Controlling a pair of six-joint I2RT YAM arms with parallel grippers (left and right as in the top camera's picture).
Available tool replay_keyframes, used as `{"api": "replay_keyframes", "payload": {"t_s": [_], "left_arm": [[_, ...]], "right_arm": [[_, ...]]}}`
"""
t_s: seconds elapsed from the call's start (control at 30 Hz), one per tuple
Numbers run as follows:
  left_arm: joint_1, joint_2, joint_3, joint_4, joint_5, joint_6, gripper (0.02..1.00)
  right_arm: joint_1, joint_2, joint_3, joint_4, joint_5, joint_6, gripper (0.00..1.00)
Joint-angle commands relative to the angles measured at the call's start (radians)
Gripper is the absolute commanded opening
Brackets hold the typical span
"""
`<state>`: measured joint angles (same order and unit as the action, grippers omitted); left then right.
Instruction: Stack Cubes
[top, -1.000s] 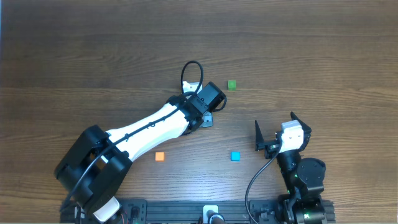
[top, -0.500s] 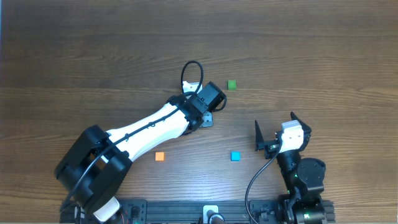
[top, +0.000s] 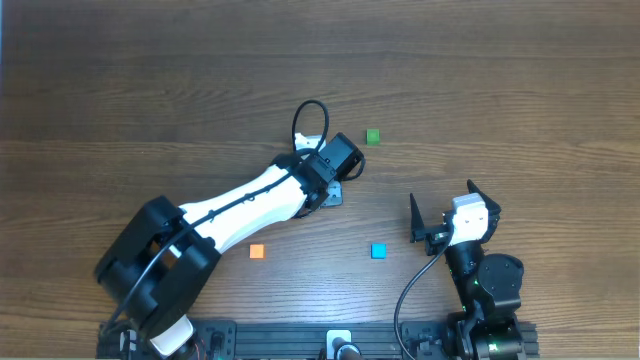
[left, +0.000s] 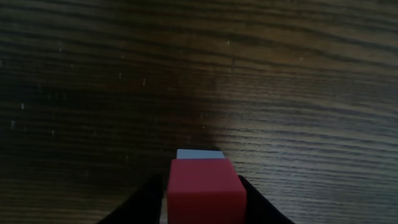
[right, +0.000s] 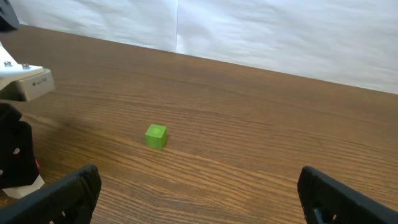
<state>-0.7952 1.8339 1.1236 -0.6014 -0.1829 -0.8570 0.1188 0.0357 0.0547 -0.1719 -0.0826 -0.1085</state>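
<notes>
My left gripper (top: 333, 188) is at the table's middle, opening around a red cube (left: 205, 191). Its dark fingers (left: 144, 200) are letting go of the cube's two sides. A white cube (left: 199, 154) peeks out just beyond and beneath the red one; I cannot tell whether the two touch. A green cube (top: 373, 137) lies a little past the left gripper, to its right, and also appears as the green cube (right: 156, 136) in the right wrist view. An orange cube (top: 257, 252) and a blue cube (top: 378, 251) lie nearer the front. My right gripper (top: 440, 212) stands open at the right, holding nothing.
The left arm (top: 240, 205) stretches diagonally across the wooden table (top: 500, 80) from the bottom left. Its gripper body (right: 13, 155) shows at the edge of the right wrist view. A white wall (right: 280, 37) stands behind the table.
The left arm's lower link has shifted very slightly near its base. The gripper, the cubes and the right arm stay where they were.
</notes>
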Motion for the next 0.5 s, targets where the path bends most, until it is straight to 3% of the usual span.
{"api": "replay_keyframes", "payload": {"t_s": [0.03,0.13,0.2,0.37,0.4,0.5], "left_arm": [[0.005,0.013,-0.007,0.002,0.006,-0.003,0.4],[0.005,0.013,-0.007,0.007,0.006,-0.003,0.426],[0.005,0.013,-0.007,0.012,0.006,-0.003,0.498],[0.005,0.01,-0.006,0.03,0.01,0.016,0.954],[0.006,0.005,-0.006,0.03,0.01,0.016,0.998],[0.006,-0.029,-0.006,0.029,0.01,0.032,0.998]], "right_arm": [[0.005,-0.005,0.001,-0.013,0.005,-0.001,0.989],[0.005,-0.005,0.001,-0.013,0.005,-0.001,0.989],[0.005,-0.005,0.001,-0.013,0.005,-0.001,0.989],[0.005,-0.005,0.001,-0.013,0.005,-0.001,0.989],[0.005,-0.005,0.001,-0.013,0.005,-0.001,0.989],[0.005,-0.005,0.001,-0.013,0.005,-0.001,0.989]]}}
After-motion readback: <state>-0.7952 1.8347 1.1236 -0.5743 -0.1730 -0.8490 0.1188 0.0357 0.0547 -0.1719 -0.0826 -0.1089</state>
